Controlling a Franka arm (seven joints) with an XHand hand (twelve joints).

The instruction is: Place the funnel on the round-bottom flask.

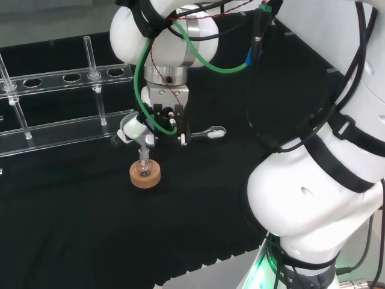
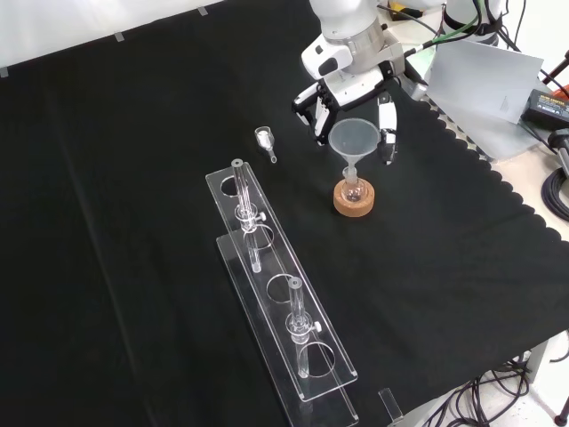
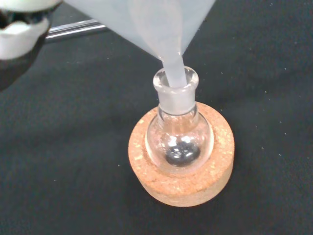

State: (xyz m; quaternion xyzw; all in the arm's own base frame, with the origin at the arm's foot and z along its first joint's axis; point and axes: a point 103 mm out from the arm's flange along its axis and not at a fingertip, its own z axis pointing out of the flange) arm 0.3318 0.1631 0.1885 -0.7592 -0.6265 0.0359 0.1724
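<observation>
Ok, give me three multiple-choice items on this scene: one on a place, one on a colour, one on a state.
1. Where is the funnel stem?
A. In the flask neck
B. Flat on the cloth
C. In the rack

2. What colour is the stand under the flask?
A. Red
B. Cork tan
C. Blue

3. How does the flask stand?
A. Tipped over
B. Lifted off its stand
C. Upright on its stand

Answers: 1 A, the wrist view shows the stem inside the neck; 2 B, the ring is tan cork; 3 C, its neck points up from the ring.

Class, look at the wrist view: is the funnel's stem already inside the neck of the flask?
Yes, the funnel stem sits down in the neck of the flask.
</observation>
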